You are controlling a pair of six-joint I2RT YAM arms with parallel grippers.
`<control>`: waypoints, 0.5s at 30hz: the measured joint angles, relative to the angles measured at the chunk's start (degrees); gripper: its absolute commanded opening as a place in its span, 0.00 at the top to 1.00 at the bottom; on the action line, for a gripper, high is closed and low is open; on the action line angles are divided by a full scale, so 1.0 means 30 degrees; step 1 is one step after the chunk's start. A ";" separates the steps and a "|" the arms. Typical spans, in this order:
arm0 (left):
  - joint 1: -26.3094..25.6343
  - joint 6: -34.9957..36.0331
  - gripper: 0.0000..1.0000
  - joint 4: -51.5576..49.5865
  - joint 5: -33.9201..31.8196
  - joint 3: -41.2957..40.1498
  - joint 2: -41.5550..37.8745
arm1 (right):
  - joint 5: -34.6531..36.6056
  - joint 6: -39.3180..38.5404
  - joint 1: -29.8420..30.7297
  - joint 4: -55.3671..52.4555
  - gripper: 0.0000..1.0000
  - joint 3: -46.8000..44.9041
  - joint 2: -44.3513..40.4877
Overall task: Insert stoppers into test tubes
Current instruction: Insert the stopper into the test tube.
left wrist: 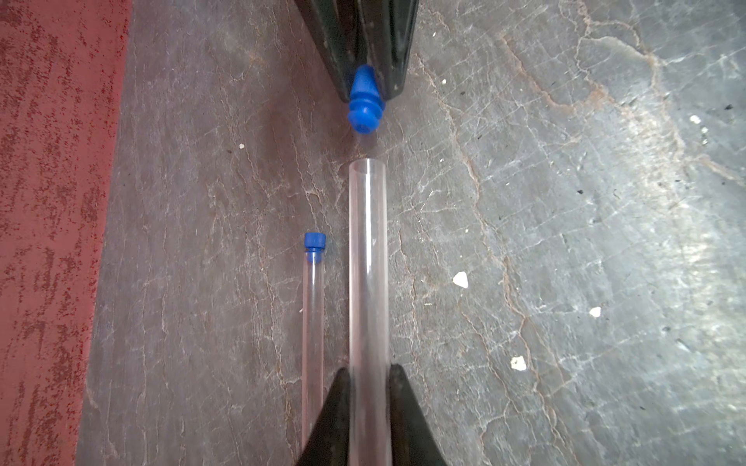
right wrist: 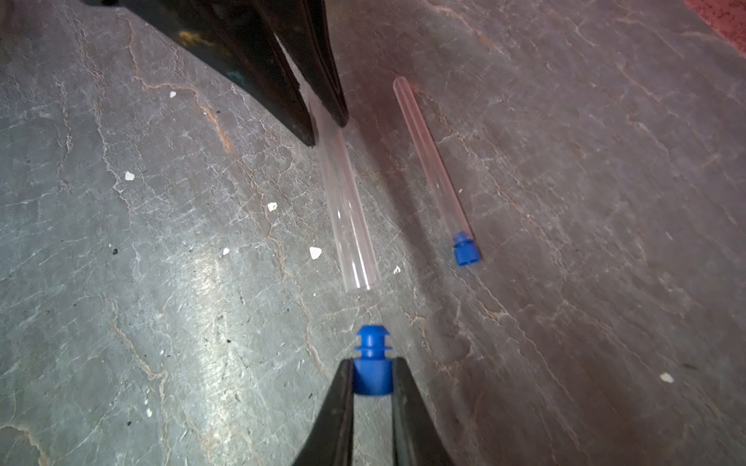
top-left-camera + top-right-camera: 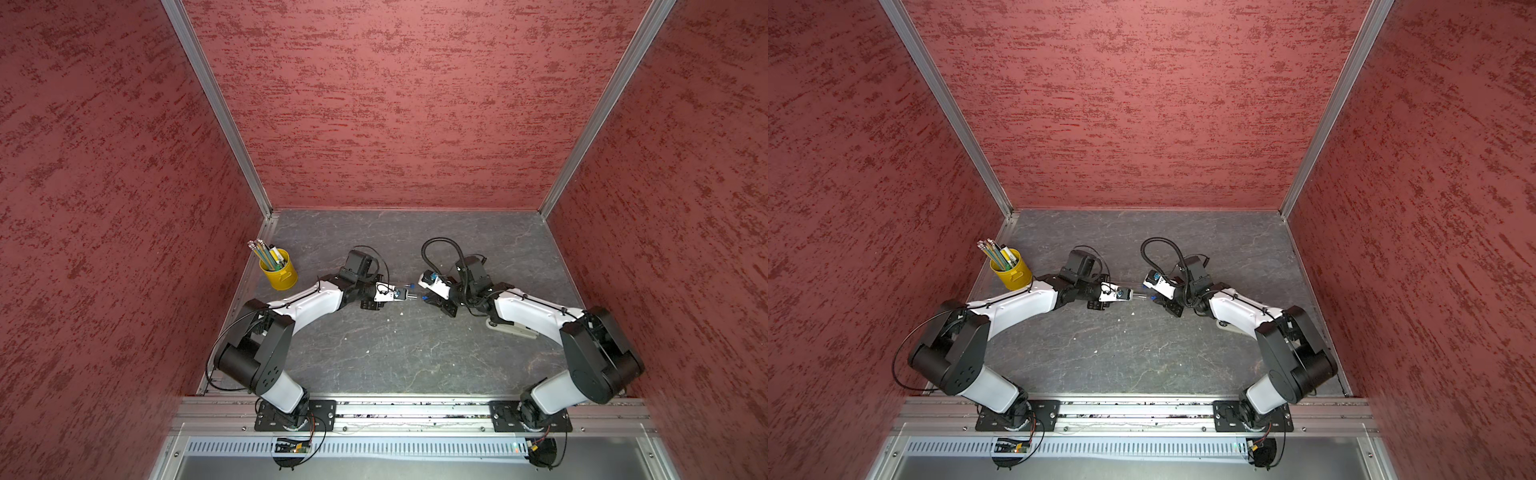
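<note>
My left gripper [image 1: 368, 369] is shut on a clear test tube [image 1: 368, 262], holding it level above the table with its open mouth facing the right gripper. My right gripper [image 2: 372, 360] is shut on the cap of a blue stopper [image 2: 372, 363]. The stopper's ribbed end points at the tube mouth across a short gap. A second test tube [image 2: 432, 161] lies on the table beside the held one, with a blue stopper [image 2: 466, 250] seated in its end. In both top views the grippers [image 3: 409, 296] [image 3: 1152, 297] meet tip to tip at mid-table.
A yellow cup of pencils [image 3: 279, 270] stands at the far left by the wall. Small white specks [image 1: 460, 279] dot the grey slate table [image 3: 395, 353]. A grey object [image 3: 513, 330] lies under the right arm. Red walls close three sides.
</note>
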 measured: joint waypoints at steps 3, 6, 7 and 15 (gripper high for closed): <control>0.0000 0.0007 0.82 0.0007 0.0036 0.0000 -0.0087 | -0.0044 0.0000 0.0044 -0.0015 0.82 0.0000 -0.0007; 0.0000 0.0051 0.82 0.0007 0.0036 0.0000 -0.0109 | -0.0058 0.0000 0.0146 -0.0015 0.82 0.0000 -0.0007; 0.0000 0.0066 0.82 0.0007 0.0036 0.0000 -0.0124 | -0.0058 0.0007 0.0182 -0.0015 0.82 0.0000 -0.0007; -0.0146 0.0219 0.82 0.0007 0.0109 0.0000 -0.0197 | -0.0058 0.0007 0.0350 -0.0022 0.82 0.0000 -0.0007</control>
